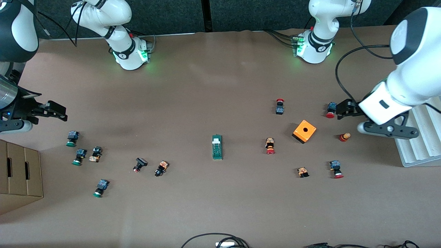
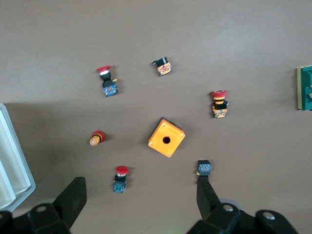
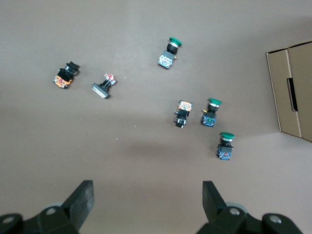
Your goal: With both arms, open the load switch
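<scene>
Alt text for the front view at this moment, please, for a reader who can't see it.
A dark-green load switch lies untouched mid-table, among scattered push buttons and an orange box. The left gripper hangs open near a red-capped button at its end of the table; the right gripper hangs open over its own end.

The table is plain brown. The switch is dark green with a white block at one end. The cube box is orange with a dark hole. The cardboard box is tan, the tray white.
</scene>
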Available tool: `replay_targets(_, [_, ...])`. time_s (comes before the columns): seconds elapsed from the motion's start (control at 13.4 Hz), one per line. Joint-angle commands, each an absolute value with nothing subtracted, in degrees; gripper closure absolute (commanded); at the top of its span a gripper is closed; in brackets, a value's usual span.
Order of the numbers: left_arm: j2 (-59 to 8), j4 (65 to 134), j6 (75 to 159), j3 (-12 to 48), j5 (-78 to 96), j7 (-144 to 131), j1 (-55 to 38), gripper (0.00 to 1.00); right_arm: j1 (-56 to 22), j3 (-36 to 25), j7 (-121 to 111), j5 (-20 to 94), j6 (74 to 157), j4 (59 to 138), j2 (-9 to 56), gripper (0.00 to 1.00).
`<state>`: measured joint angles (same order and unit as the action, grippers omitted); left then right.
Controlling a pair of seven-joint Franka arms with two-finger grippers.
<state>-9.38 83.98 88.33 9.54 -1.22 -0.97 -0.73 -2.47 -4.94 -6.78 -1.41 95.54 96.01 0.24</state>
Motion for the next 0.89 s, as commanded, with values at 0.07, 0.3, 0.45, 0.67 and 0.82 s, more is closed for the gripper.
replay_targets(0.07, [3.22, 100.86, 97.70, 2.20, -0.26, 2.20, -3.69, 0.00, -2.37, -4.75, -7.21, -2.37, 95.54, 95.19, 0.79, 0.00])
replay_targets(0.3, [4.04, 102.13, 98.79, 2.37, -0.79, 2.28, -2.04, 0.00, -2.37, -4.75, -7.21, -2.29, 95.54, 95.19, 0.79, 0.00])
replay_targets(0.45, [3.96, 102.04, 98.70, 2.72, -0.79, 2.64, -0.71, 0.00, -2.37, -4.75, -7.29, -2.29, 95.45, 95.19, 0.70, 0.00])
replay_targets(0.67, [3.87, 101.87, 98.61, 6.13, -0.88, 2.55, 2.18, 0.00, -2.37, -4.75, -7.29, -2.20, 95.45, 95.27, 0.70, 0.00])
replay_targets(0.82, [3.87, 101.87, 98.61, 7.03, -0.88, 2.46, 2.81, 0.00, -2.37, -4.75, -7.29, -2.20, 95.45, 95.27, 0.70, 0.00])
